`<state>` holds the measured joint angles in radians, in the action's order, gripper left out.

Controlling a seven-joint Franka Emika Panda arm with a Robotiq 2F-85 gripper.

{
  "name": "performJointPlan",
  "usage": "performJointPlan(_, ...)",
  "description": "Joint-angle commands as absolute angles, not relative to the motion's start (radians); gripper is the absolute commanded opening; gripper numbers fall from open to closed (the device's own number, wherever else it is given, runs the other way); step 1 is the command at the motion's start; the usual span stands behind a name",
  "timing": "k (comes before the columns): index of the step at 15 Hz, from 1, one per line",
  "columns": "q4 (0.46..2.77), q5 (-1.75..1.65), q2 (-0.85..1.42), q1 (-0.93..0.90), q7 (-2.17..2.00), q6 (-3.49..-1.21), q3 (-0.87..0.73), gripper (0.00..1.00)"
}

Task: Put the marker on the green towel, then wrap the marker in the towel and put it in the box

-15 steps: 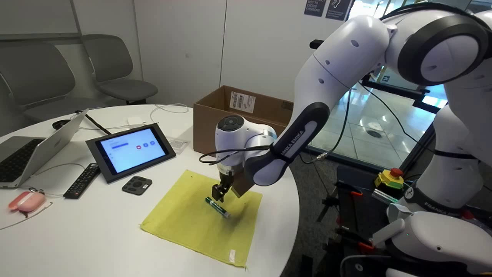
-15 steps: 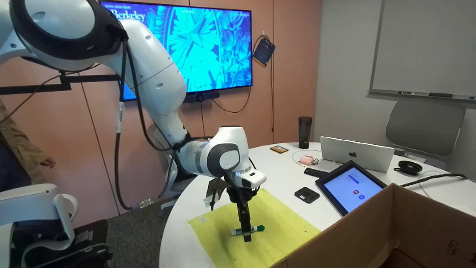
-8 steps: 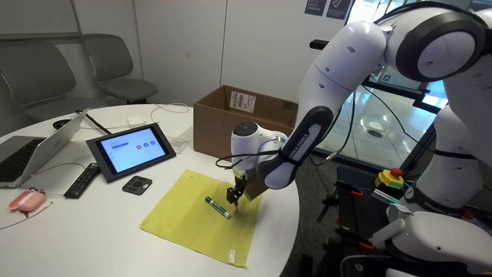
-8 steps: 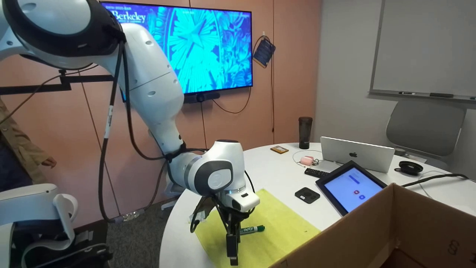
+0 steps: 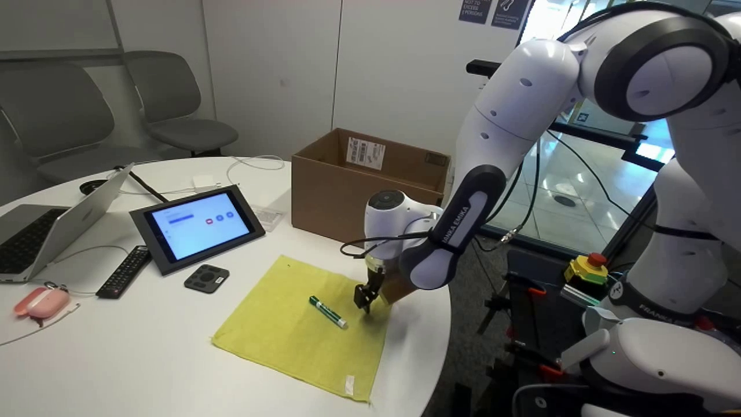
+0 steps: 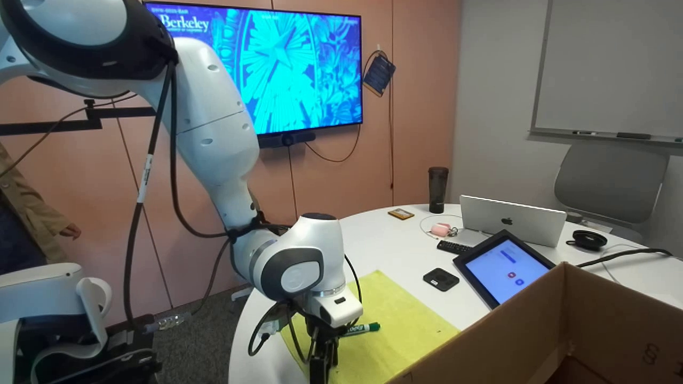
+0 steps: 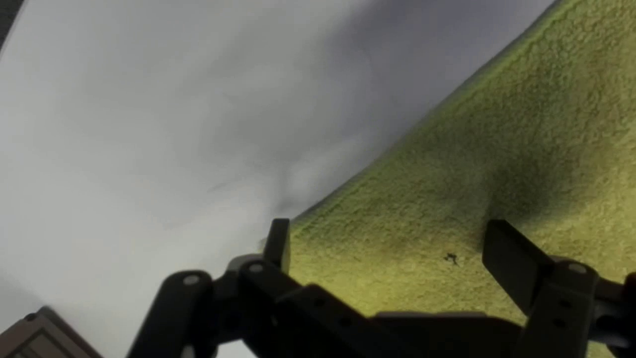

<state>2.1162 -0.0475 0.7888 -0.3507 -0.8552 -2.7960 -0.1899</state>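
The yellow-green towel (image 5: 278, 333) lies flat on the white table, also seen in the other views (image 6: 397, 306) (image 7: 427, 199). The marker (image 5: 328, 313), with green cap and white barrel, lies on the towel near its middle; in an exterior view (image 6: 368, 328) it is partly hidden by the wrist. My gripper (image 5: 365, 306) is low over the towel's edge on the robot's side, apart from the marker. In the wrist view (image 7: 387, 231) its fingers are wide apart with nothing between them but towel below. The open brown cardboard box (image 5: 330, 200) stands behind the towel, also in an exterior view (image 6: 496, 336).
A tablet (image 5: 200, 225) on a stand, a black puck-like device (image 5: 206, 279), a remote (image 5: 123, 272), a laptop (image 5: 75, 214) and a pink case (image 5: 45, 303) lie beyond the towel. The round table's edge (image 5: 448, 324) is close beside my gripper.
My gripper has moved off from above the marker towards the towel's robot-side edge. The marker is left lying on the towel, fully visible in an exterior view. Towel and box have not moved.
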Motion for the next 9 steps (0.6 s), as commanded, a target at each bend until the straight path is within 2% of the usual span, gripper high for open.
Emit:
performJointPlan(1,2.201,-0.017,0.74,-0.329,-0.823,-2.881,-0.187,1.0)
performJointPlan(9,2.187,-0.007,0.759,-0.264,-0.683,-2.986,-0.177,1.0)
